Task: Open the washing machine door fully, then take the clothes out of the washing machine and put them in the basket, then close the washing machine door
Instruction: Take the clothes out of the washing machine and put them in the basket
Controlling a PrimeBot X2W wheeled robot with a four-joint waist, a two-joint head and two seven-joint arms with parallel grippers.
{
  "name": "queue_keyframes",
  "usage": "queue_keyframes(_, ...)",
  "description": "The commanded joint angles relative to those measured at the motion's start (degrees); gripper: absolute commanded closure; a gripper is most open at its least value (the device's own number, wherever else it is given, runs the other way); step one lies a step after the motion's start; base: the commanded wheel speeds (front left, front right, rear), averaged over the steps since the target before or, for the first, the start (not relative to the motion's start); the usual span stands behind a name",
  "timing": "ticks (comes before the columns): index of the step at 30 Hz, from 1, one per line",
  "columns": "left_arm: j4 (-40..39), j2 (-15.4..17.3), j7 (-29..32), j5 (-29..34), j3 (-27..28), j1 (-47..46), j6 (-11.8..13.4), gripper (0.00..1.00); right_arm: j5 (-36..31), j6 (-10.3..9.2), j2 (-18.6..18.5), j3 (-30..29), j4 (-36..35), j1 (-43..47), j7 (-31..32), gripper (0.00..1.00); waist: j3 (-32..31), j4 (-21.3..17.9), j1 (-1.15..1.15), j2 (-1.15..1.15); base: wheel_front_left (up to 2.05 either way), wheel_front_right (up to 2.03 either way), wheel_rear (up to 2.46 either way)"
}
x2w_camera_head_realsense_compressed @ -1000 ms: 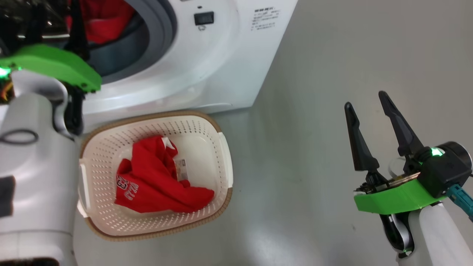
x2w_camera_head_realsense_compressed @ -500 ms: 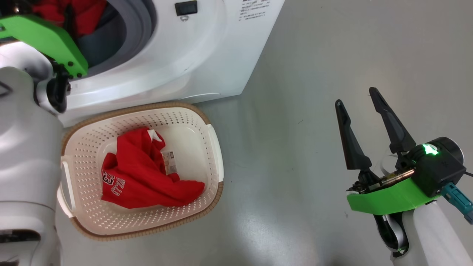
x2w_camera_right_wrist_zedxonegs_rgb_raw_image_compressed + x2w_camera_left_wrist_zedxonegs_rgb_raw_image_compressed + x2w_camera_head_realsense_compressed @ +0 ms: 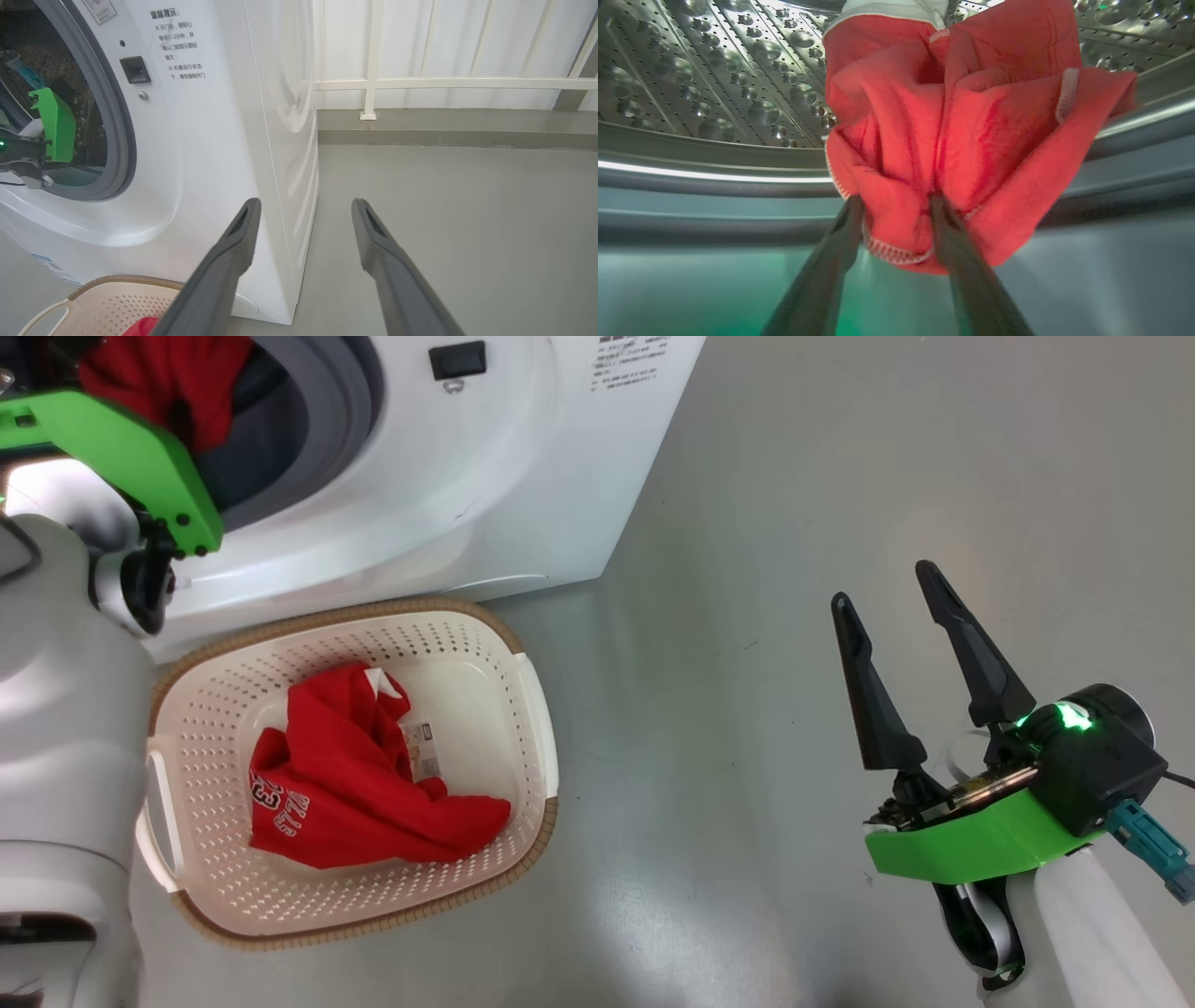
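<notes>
the right gripper (image 3: 882,585) hovers over bare floor (image 3: 794,476), fingers spread apart and empty. left of it the basket (image 3: 537,728) sits just in front of the washing machine (image 3: 523,476), one red garment (image 3: 364,784) crumpled inside. deeper, in the drum (image 3: 714,70), the left gripper (image 3: 895,199) straddles a fold of another red garment (image 3: 971,130); whether it pinches, i cannot tell.

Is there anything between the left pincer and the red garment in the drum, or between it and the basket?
Nothing visible does. The left pincer straddles a fold of the red garment, and the basket stands on the floor just before the open washing machine.
</notes>
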Motion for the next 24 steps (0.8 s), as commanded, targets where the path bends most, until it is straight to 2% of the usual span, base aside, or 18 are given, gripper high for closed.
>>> queue_keyframes(1, -1.08, 2.82, -0.65, 0.66, 0.35, 0.45, -0.12, 1.0, 0.56, 0.36, 0.07, 1.43, -1.57, -0.49, -0.36, 0.0, -0.07, 0.07, 0.0, 0.0, 0.0, 0.0, 0.0)
queue_keyframes(12, -3.66, 2.74, -12.99, -1.66, 1.66, 2.95, -1.96, 1.0, 1.19, 0.36, -0.28, 1.39, -1.16, -0.5, -0.36, 0.0, -1.14, 0.8, 0.0, 0.0, 0.0, 0.0, 0.0)
queue_keyframes(18, -4.99, 2.7, -19.94, -3.69, 2.77, 5.73, -4.03, 1.0, 1.25, 0.36, -0.63, 1.1, -0.63, -0.09, -0.36, 0.0, -2.56, 1.4, 0.0, 0.0, 0.0, 0.0, 0.0)
queue_keyframes(24, -9.27, 2.12, -23.54, -5.06, 3.1, 9.27, -5.55, 1.0, 1.04, 0.36, -1.09, 0.68, 0.1, 0.59, -0.36, 0.0, -4.11, 2.42, 0.0, 0.0, 0.0, 0.0, 0.0)
